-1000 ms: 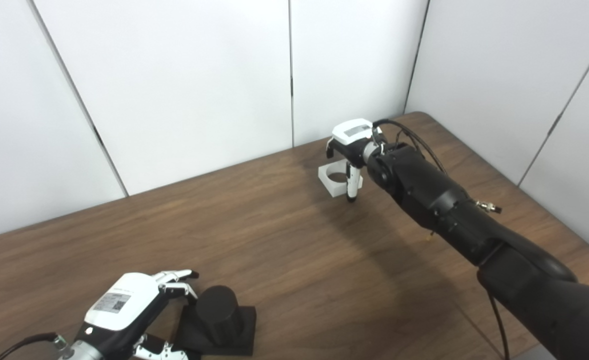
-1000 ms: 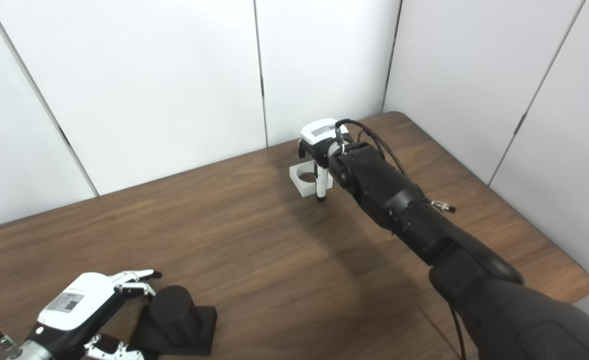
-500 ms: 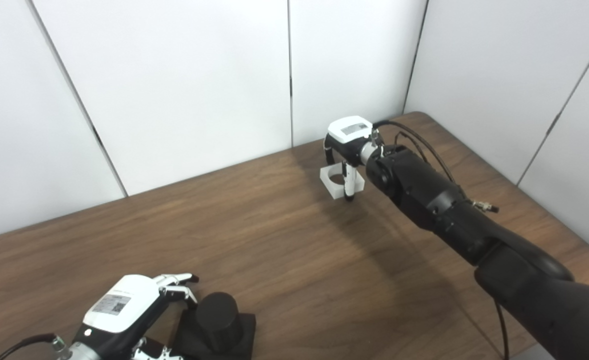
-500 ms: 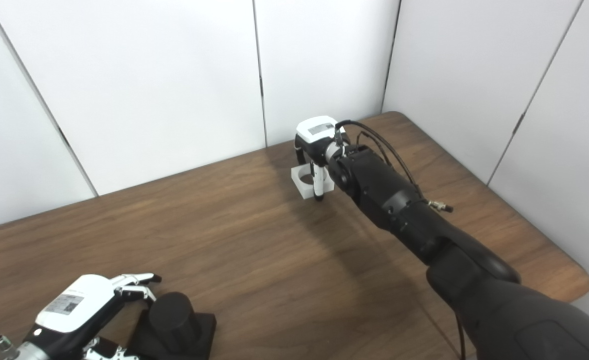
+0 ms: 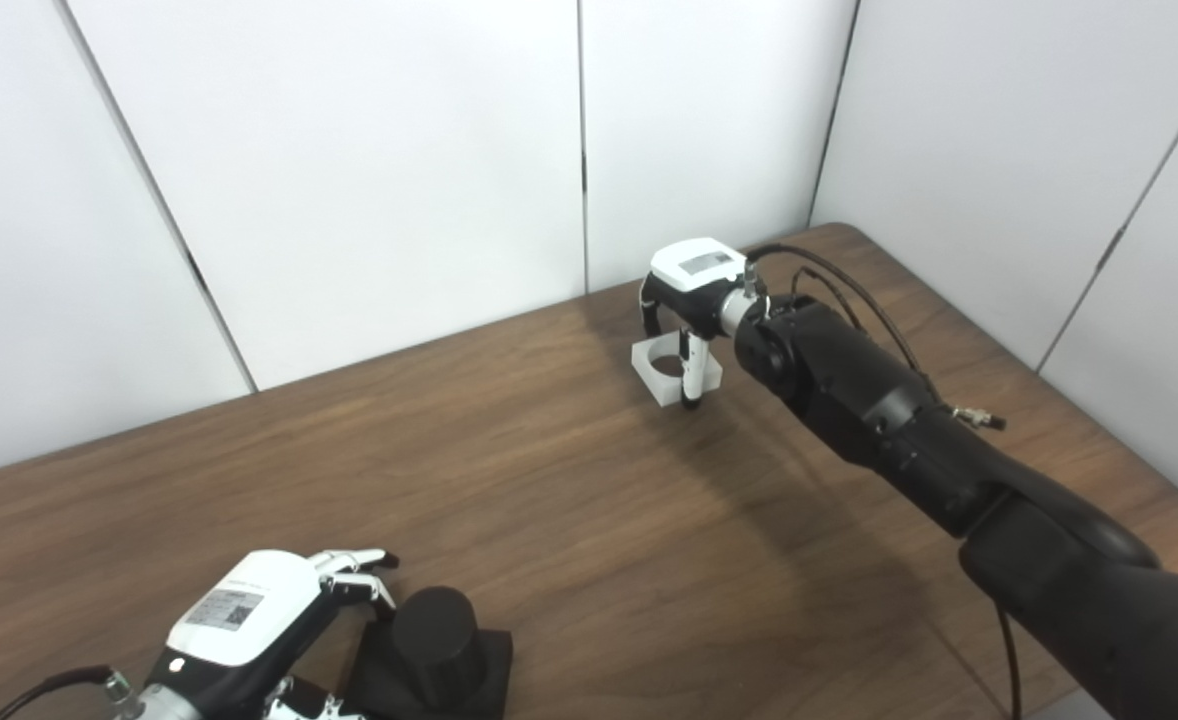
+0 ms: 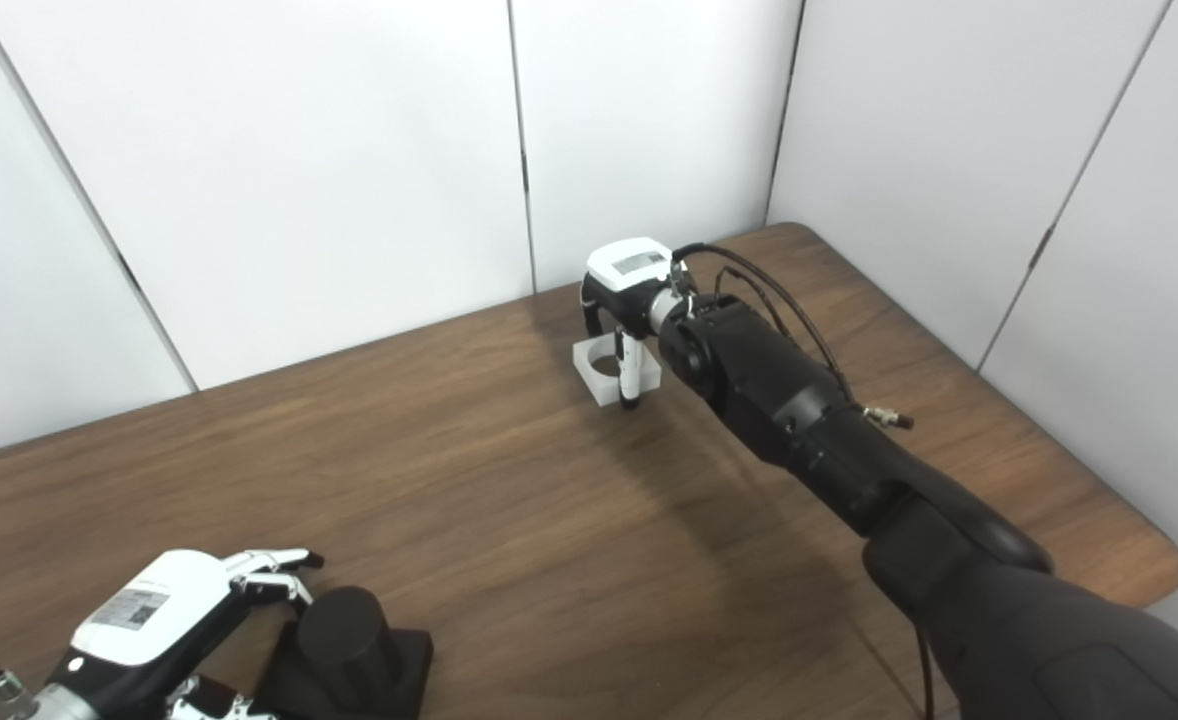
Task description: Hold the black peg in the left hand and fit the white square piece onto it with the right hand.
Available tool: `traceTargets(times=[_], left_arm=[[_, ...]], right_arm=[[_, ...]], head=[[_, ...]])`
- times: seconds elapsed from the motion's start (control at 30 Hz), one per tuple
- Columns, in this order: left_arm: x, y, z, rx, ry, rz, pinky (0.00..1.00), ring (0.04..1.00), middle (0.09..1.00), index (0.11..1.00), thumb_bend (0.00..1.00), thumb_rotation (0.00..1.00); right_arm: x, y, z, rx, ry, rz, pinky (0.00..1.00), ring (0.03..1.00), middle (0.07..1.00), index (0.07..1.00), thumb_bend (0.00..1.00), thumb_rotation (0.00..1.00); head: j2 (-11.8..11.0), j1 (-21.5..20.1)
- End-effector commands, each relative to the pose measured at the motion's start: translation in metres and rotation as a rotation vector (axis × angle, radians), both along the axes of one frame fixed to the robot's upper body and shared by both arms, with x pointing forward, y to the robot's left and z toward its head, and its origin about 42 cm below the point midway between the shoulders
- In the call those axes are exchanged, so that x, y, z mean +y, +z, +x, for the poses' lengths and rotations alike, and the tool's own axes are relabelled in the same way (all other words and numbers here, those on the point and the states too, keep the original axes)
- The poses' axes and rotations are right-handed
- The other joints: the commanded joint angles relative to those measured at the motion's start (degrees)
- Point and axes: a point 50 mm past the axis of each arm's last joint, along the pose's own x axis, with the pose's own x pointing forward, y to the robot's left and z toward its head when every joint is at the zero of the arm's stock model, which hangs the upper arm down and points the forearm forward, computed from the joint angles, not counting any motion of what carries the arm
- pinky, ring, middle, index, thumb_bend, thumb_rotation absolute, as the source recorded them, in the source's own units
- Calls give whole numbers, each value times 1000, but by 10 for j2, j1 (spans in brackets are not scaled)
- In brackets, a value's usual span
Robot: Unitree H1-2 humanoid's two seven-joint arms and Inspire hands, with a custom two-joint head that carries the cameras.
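At the lower left of the frame, your left hand (image 5: 249,630) is cupping the black peg (image 5: 434,640), fingers partly curled beside it, not clamped. Farther up the bench (image 5: 509,480), your right hand (image 5: 689,300) is pinching the white square piece (image 5: 671,368); the shallow grip risks it slipping.

**Peg at lower left, square piece at upper centre**

On the table (image 5: 569,520), the peg (image 5: 436,640) stands upright at the lower left of the frame, on its flat base (image 5: 489,660). The left hand (image 5: 259,620) sits just left of it, fingers beside the peg. Well apart, up and right of centre near the table's far edge, lies the square piece (image 5: 671,368). The right hand (image 5: 694,290) is directly over it, a finger reaching down at its right side. Wall panels (image 5: 349,150) rise behind the table.
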Motion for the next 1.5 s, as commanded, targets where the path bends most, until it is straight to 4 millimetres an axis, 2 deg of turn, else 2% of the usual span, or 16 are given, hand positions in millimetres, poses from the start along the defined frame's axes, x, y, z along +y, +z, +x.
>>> traceTargets(times=[0.0,0.13,0.33,0.53,0.63,0.67,0.73,0.87,1.07,1.23,1.47], left_arm=[[11,-16,-11,89,-4,99,697,851,878,489,524,59],[10,-16,-10,93,-4,93,696,857,880,489,524,58],[7,-17,-8,91,-4,102,698,857,882,490,524,59],[3,-18,-5,93,-3,95,702,860,887,490,524,60],[-2,-21,-4,85,-3,98,704,864,889,490,524,62],[-5,-22,-3,82,-3,96,705,866,889,490,524,62],[-9,-24,-3,72,-7,95,695,865,885,489,524,63],[-19,-26,-1,66,-6,90,692,869,892,489,524,67],[-35,-25,3,76,21,98,729,890,901,489,523,69],[-43,-24,7,72,21,100,743,928,916,489,523,71],[-44,-24,10,64,41,79,791,919,911,488,523,71]], right_arm=[[-6,36,4,-93,11,-13,693,824,775,481,524,131],[-1,48,-4,-114,39,3,717,839,783,482,524,132],[11,67,-16,-164,124,19,696,817,773,481,524,131],[34,89,-31,-199,234,69,668,811,775,481,524,133],[41,94,-38,-211,276,84,650,800,770,481,523,133],[42,95,-40,-211,291,88,646,797,769,481,523,134],[44,99,-43,-212,314,96,644,794,771,481,523,134],[44,107,-52,-217,366,102,648,790,770,481,524,133],[46,115,-64,-218,467,121,648,780,761,480,523,133],[56,123,-81,-214,543,149,663,782,769,481,523,132],[76,125,-100,-190,641,196,638,781,772,480,522,131]], head=[[3,4],[7,10],[15,28],[40,68],[52,106],[58,129],[63,151],[81,221],[96,284],[103,297],[104,294]])
